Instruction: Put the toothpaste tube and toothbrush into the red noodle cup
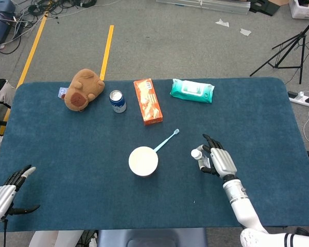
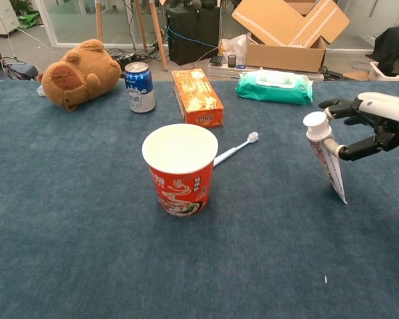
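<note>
Toothpaste tube (image 2: 327, 158), white with a round white cap and small printed text on the body, flat crimped tail. It is off the table, held by the right hand (image 2: 376, 124), fingers wrapped round its upper part just below the cap. Long axis near vertical, slightly tilted: cap up, crimped end down toward the blue cloth-covered table (image 2: 86, 232). In the head view only the cap end of the tube (image 1: 197, 154) shows past the right hand (image 1: 220, 160).

Toothbrush (image 2: 234, 150), light blue-white, thin handle, lies flat on the table just behind and right of the red noodle cup (image 2: 180, 169); brush head points away from the robot and right, handle end runs in behind the cup rim. Whether handle touches cup, cannot tell.

Red noodle cup: upright, open top, pale inside, printed red wall, near table centre. Tube is well to the right of it.

Left hand (image 1: 7, 192) at the near left table edge, fingers apart, holding nothing; seen in head view only.

Counts: one tube, one toothbrush, one cup. Also one brown plush animal (image 2: 76, 72), one blue-and-white drink can (image 2: 139, 87), one orange rectangular carton (image 2: 196, 97), one teal wet-wipes pack (image 2: 274, 86), all along the far side.
</note>
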Robot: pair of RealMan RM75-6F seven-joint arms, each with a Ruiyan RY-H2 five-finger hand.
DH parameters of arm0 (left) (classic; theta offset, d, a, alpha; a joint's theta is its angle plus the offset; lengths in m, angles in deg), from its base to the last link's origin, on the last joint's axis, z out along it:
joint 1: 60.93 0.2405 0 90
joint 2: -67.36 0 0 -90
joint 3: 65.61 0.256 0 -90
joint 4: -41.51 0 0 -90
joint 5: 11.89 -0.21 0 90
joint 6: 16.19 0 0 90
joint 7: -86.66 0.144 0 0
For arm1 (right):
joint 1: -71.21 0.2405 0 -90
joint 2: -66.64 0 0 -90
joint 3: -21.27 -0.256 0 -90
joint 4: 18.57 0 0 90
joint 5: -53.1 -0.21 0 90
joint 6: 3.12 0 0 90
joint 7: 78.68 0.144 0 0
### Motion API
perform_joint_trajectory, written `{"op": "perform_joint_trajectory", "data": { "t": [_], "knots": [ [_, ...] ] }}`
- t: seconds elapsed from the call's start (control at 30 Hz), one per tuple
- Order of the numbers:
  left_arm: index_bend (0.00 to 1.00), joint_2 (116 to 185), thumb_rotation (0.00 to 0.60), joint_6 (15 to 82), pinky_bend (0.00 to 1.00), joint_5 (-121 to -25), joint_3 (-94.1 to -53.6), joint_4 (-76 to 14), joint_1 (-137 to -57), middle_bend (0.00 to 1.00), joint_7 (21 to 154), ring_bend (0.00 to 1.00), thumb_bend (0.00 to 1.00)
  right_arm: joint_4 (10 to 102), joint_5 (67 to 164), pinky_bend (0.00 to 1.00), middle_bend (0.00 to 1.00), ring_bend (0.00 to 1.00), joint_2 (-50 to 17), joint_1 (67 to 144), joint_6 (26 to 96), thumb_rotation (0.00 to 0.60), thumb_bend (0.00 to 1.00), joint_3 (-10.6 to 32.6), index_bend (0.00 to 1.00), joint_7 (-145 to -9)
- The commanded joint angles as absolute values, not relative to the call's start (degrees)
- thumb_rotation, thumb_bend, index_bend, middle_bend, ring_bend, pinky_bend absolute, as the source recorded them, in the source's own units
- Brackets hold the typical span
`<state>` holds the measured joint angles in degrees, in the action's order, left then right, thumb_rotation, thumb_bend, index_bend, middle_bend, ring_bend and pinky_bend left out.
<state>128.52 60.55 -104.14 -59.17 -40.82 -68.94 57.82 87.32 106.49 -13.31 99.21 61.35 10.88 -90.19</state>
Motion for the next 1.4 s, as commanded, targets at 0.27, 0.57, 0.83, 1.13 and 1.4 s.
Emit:
{"op": "perform_joint_trajectory", "data": {
  "t": [0.27, 0.57, 0.83, 1.13, 1.4],
  "knots": [
    [0.00, 128.41, 0.600, 60.52, 0.00, -104.11, -59.25, -40.94, -69.04, 0.00, 57.88, 0.00, 0.00, 88.78, 107.40, 0.06, 0.00, 0.00, -11.68, 99.03, 61.75, 0.600, 0.45, 9.22, 0.55, -88.21],
    [0.00, 128.48, 0.600, 60.35, 0.00, -103.95, -59.26, -40.74, -69.06, 0.00, 57.72, 0.00, 0.00, 90.87, 108.21, 0.06, 0.00, 0.00, -9.94, 99.73, 61.97, 0.600, 0.45, 6.43, 0.55, -86.17],
    [0.00, 128.62, 0.600, 60.40, 0.00, -104.13, -59.08, -40.44, -68.95, 0.00, 57.52, 0.00, 0.00, 93.53, 107.91, 0.06, 0.00, 0.00, -8.13, 102.71, 60.67, 0.600, 0.46, 1.78, 0.55, -84.95],
    [0.00, 128.84, 0.600, 60.72, 0.00, -104.12, -59.10, -39.72, -68.78, 0.00, 56.69, 0.00, 0.00, 96.33, 106.63, 0.06, 0.00, 0.00, -6.95, 106.48, 58.80, 0.600, 0.46, -1.90, 0.55, -84.28],
    [0.00, 128.99, 0.600, 60.62, 0.00, -104.23, -59.05, -39.43, -68.85, 0.00, 56.68, 0.00, 0.00, 98.81, 106.79, 0.06, 0.00, 0.00, -7.31, 109.94, 57.90, 0.600, 0.46, -4.40, 0.56, -83.08]
  ]
}}
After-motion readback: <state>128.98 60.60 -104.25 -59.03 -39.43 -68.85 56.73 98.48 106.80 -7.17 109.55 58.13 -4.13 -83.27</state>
